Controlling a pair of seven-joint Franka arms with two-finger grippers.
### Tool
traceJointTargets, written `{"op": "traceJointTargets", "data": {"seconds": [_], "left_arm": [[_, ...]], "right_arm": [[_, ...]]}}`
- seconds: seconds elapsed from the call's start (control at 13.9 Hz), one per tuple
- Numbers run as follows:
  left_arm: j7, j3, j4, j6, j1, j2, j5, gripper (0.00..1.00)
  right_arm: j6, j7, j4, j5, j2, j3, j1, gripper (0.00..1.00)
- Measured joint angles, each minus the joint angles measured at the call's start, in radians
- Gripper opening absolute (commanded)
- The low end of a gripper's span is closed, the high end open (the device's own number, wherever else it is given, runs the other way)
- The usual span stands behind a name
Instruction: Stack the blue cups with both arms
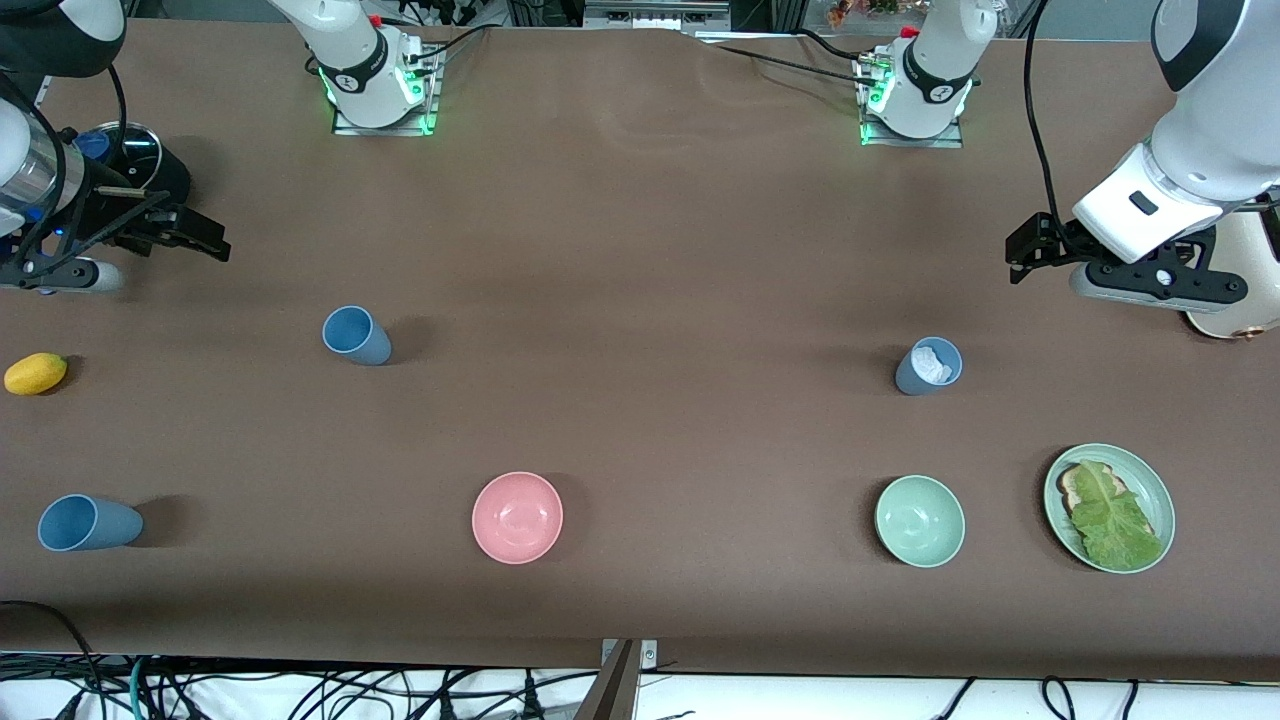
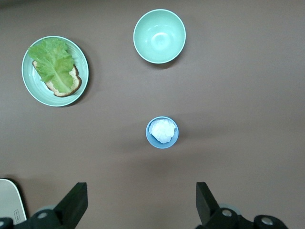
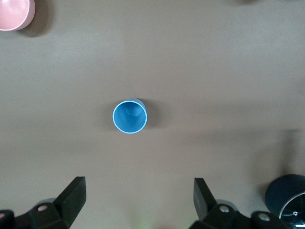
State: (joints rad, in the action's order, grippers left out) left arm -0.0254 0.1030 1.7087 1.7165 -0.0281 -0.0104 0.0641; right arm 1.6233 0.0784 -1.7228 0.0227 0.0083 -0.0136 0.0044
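Observation:
Three blue cups stand upright on the brown table. One empty cup [image 1: 357,335] is toward the right arm's end and shows in the right wrist view [image 3: 130,116]. A second empty cup [image 1: 90,523] stands nearer the front camera at that end. The third cup [image 1: 929,366] holds something white and shows in the left wrist view [image 2: 162,132]. My right gripper [image 1: 205,240] hangs open and empty over the table at its end; its jaws are wide apart [image 3: 138,198]. My left gripper [image 1: 1028,255] hangs open and empty over its end [image 2: 141,200].
A pink bowl [image 1: 517,517] and a green bowl [image 1: 919,520] sit near the front edge. A green plate [image 1: 1145,472] holds bread and lettuce. A yellow lemon [image 1: 35,373] and a black pot [image 1: 150,165] are at the right arm's end. A cream vessel [image 1: 1240,300] sits under the left arm.

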Motion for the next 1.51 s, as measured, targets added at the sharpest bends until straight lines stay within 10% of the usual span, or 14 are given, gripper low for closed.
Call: {"op": "traceJointTargets", "data": {"seconds": [1.51], "left_arm": [[-0.001, -0.003, 0.021, -0.017, 0.03, -0.149, 0.0, 1.0]], "right_arm": [[0.0, 0.0, 0.0, 0.0, 0.009, 0.0, 0.0, 1.0]]}}
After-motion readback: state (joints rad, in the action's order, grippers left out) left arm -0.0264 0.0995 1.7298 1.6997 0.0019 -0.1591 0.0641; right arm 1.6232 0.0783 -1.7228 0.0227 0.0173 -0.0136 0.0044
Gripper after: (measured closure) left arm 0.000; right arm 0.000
